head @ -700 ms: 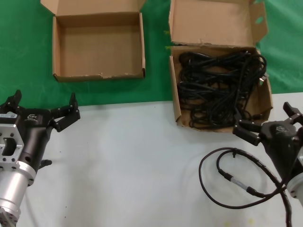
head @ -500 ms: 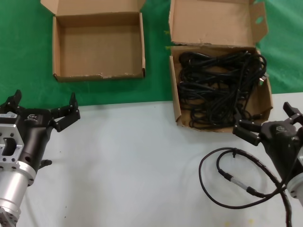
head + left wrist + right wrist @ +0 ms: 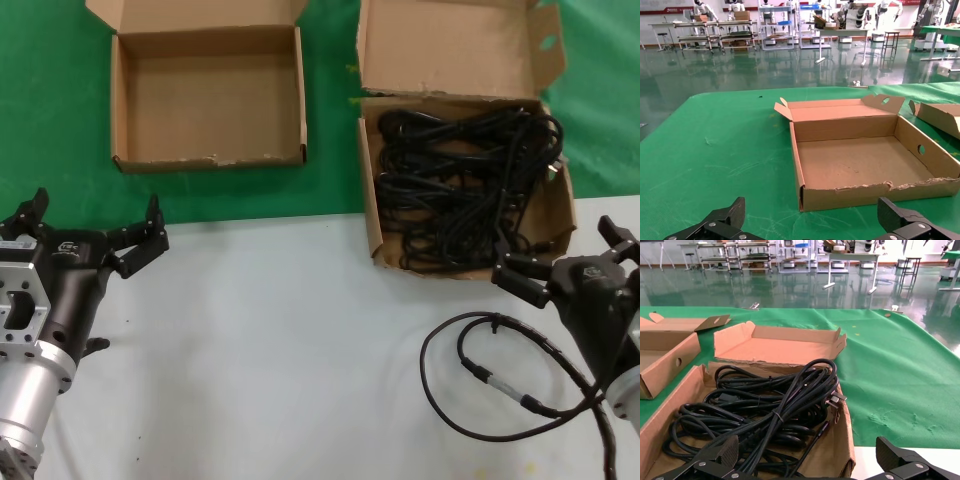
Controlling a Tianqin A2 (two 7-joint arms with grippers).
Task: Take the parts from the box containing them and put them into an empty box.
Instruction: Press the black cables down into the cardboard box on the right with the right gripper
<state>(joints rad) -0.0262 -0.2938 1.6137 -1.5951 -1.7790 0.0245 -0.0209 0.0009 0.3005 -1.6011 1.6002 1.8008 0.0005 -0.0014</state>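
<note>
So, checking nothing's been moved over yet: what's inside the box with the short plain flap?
Nothing shows inside the empty box; its bare cardboard floor is visible in the head and left wrist views. The near wall hides only a thin strip behind it.

empty box (image 3: pixel 208 100): matt brown corrugated cardboard, ragged front rim | parts (image 3: pixel 465 185): smooth black rubbery cables | surface (image 3: pixel 270 350): smooth pale grey, green matt cloth (image 3: pixel 50 120) behind | left gripper (image 3: pixel 93 235): matt black plastic, brushed-metal wrist

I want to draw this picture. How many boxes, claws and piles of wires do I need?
Boxes: 2, the empty box and the box with wires.
Claws: 2, the left claw and the right claw.
Piles of wires: 1, the black wires.
Total: 5.
</note>
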